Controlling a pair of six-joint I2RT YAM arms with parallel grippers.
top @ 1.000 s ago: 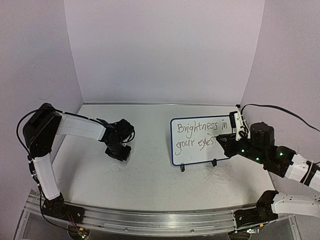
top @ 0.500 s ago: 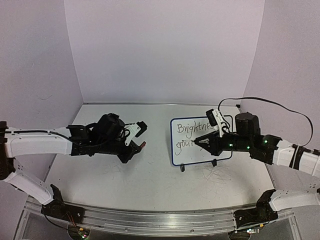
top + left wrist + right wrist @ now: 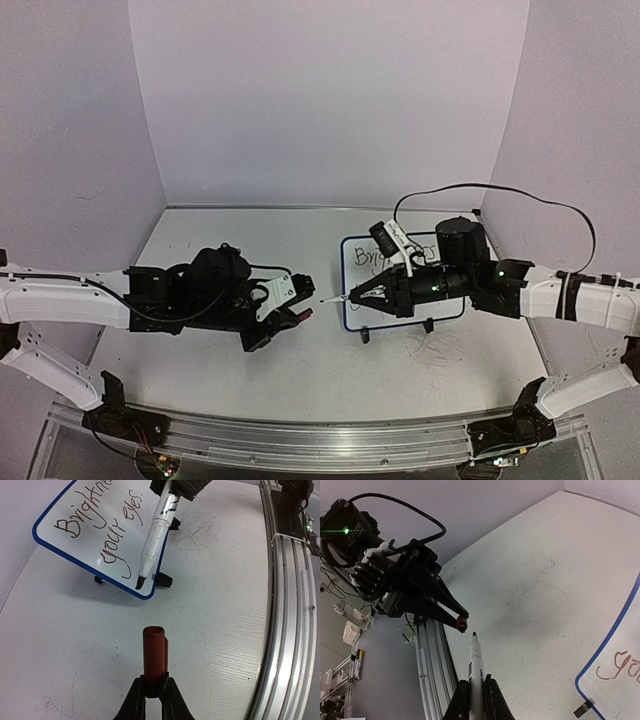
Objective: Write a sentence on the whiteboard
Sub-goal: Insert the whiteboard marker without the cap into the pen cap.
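Left arm point(image 3: 60, 300), right arm point(image 3: 580, 300) farther inward, marker point(image 3: 156, 527) opposite red cap point(image 3: 154, 650) (tips apart).

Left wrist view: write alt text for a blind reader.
The left claw grips a red cap, its open end facing the tip of a marker held by the right claw. Behind stands the whiteboard, its sentence partly in view.

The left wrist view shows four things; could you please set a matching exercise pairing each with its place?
Things:
1. marker
2. cap
3. whiteboard
4. sentence

Places:
A. written on the board's face
B. clamped in the left jaws
C. standing on the table
D. clamped in the right jaws, tip bare

Pairs: 1-D, 2-B, 3-C, 4-A
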